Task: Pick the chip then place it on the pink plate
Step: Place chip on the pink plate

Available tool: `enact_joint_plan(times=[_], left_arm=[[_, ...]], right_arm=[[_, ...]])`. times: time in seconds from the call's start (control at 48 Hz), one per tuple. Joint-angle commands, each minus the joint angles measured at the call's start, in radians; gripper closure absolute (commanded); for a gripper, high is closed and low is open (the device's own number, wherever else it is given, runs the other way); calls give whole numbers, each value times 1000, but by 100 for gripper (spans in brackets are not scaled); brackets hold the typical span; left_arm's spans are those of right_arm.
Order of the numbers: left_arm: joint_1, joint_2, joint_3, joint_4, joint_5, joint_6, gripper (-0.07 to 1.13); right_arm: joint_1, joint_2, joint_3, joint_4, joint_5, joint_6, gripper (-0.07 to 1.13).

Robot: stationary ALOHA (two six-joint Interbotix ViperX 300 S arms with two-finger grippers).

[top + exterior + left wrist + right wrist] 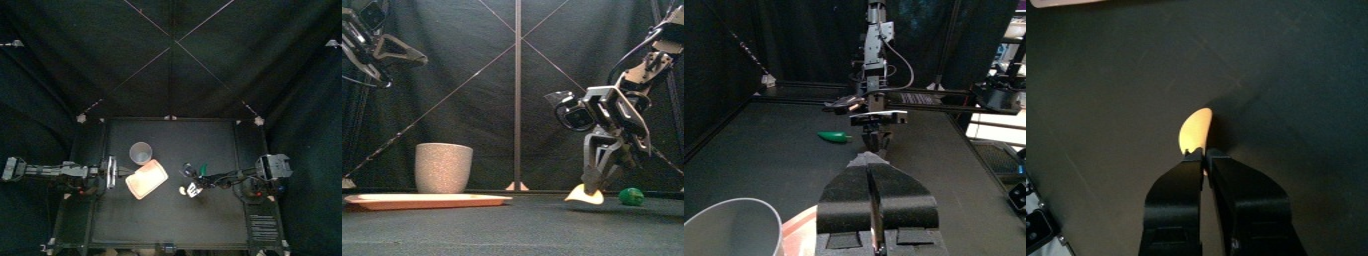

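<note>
Clamped in the right gripper (1200, 152), the chip (1196, 128) is judged grasped and lifted just off the table. It must be carried across to the plate (422, 200); the left gripper (875, 165) is parked, jaws together.

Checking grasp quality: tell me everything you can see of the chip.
The chip is a small, pale-yellow curved piece, smooth and plastic-looking, with a rounded tip. The right gripper is shut on one end, and the rest sticks out past the jaws. In the front view it sits low at the table; it does not quite touch. It is beside a green toy and well apart from the pink plate.
</note>
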Motion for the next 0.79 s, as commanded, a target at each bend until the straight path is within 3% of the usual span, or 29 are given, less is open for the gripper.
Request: enact_joint_plan(times=[0.021,0.146,0.458,0.792], left_arm=[[8,6,-14,-3,-6,2,105],[12,6,-12,-5,-6,2,105],[18,5,-3,-15,-9,2,105],[18,6,11,-46,-5,0,105]], right_arm=[[-5,-14,-52,-26,-18,-3,61],[-14,3,-121,-92,-63,-3,61],[-135,232,-413,-293,-167,2,61],[-138,428,-617,-304,-127,0,60]])
